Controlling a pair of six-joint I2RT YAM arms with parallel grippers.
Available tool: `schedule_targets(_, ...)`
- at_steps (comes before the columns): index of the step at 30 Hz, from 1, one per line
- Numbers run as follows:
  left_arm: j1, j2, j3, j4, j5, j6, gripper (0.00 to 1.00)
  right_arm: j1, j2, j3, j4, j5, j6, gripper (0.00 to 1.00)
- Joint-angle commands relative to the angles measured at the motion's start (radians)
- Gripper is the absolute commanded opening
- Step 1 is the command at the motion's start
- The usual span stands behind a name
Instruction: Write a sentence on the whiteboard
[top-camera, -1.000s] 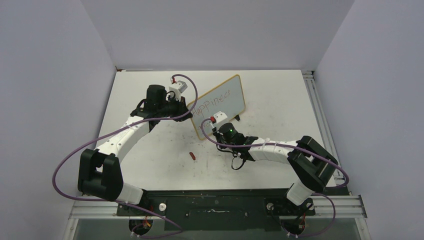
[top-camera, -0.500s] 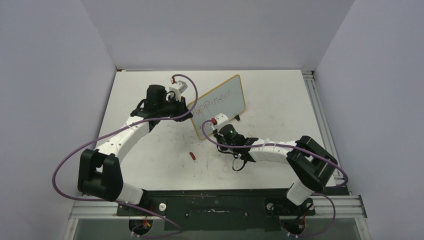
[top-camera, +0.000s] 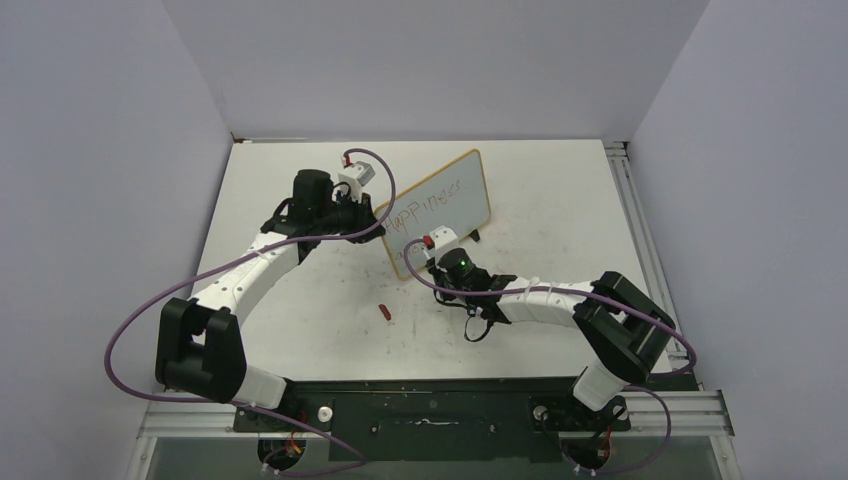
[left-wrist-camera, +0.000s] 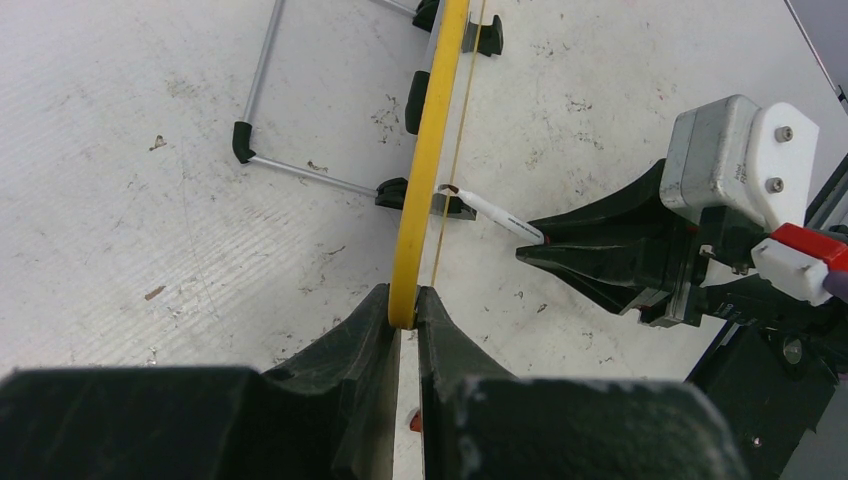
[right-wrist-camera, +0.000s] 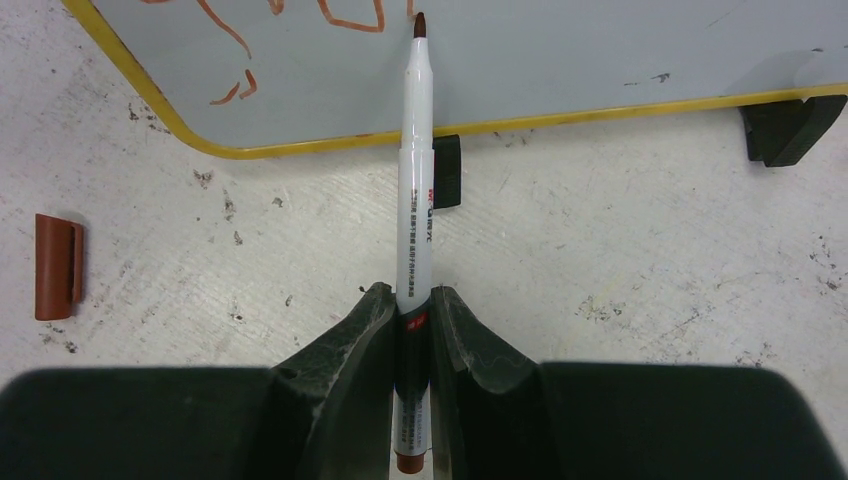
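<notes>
You are working partway through the sentence (top-camera: 428, 208). The top line is reading "Happiness" in red; the second line is only beginning, and your right arm is hiding most of it from above.

The whiteboard (top-camera: 462, 172) is standing on its black feet around the middle of the counter (top-camera: 560, 200), slanting toward the far edge. Your left end effector (left-wrist-camera: 403, 305) is clamping its yellow frame at one end and steadying it. Your right end effector (right-wrist-camera: 410, 300) is gripping the marker (right-wrist-camera: 416, 180), whose tip appears to be meeting the board face low down, just right of the last red strokes.

The next move is calling for light, even pressure and short strokes while the left grip is bracing the board.

The marker barrel is carrying small print that is too fine to read. Its cap (right-wrist-camera: 57, 265) is lying on the counter toward the near edge.
</notes>
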Motion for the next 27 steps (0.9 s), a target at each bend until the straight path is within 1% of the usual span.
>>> schedule_targets(1,-0.001,-0.035,0.03,0.02,0.004,0.014,0.0,-0.013,-0.019,0.054,0.023,0.035,-0.011,0.05)
schedule_targets(13,-0.001,-0.036,0.03,0.019,0.003,0.013,0.0,-0.017,-0.004,0.095,0.014,0.034,-0.037,0.05)
schedule_targets(27,-0.001,-0.037,0.031,0.02,0.003,0.013,0.0,-0.017,-0.008,0.014,0.018,0.019,0.011,0.05)
